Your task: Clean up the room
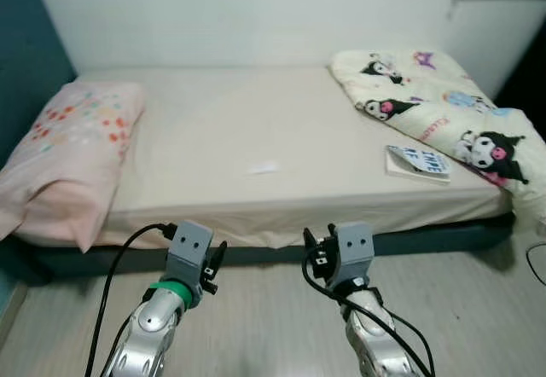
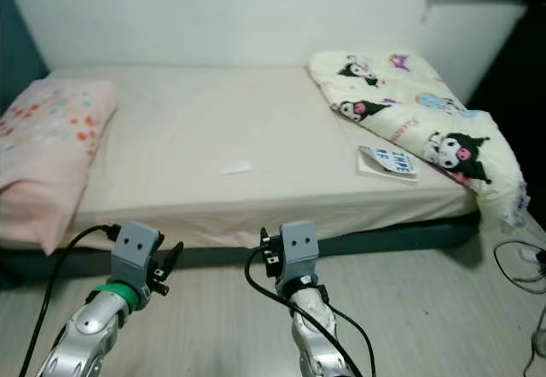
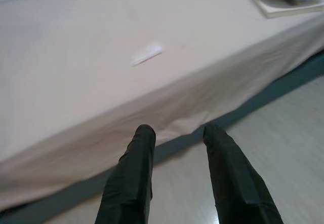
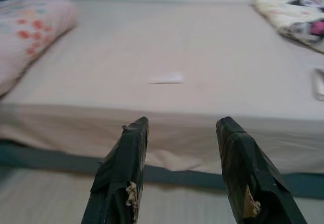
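A small white scrap of paper or wrapper [image 1: 263, 169] lies flat near the middle of the low bed with its beige sheet [image 1: 222, 130], at about 12 o'clock from both claws and well apart from them. At 3 o'clock from the scrap, near the bed's front edge, a thin white book with a blue-lettered cover [image 1: 417, 162] rests on the sheet, touching or just beside the cream quilt printed with black-and-pink cartoon figures [image 1: 435, 108], which is bunched at the bed's right end and hangs over its corner. At 9 o'clock from the scrap, a pale pink pillow with red and orange dots [image 1: 72, 151] lies at the left end against a teal headboard [image 1: 26, 61].

The left claw [image 3: 174, 138] hovers over the pale wood-look floor [image 1: 264, 317] in front of the bed, its two black fingers [image 3: 132, 176] spread and holding nothing, aimed at the bed's front edge with the scrap beyond. The right claw [image 4: 182, 127] hangs beside it at the same height, released too, fingers [image 4: 121, 173] apart and empty, the scrap straight ahead between them. A dark teal bed base [image 1: 426, 239] runs beneath the sheet.
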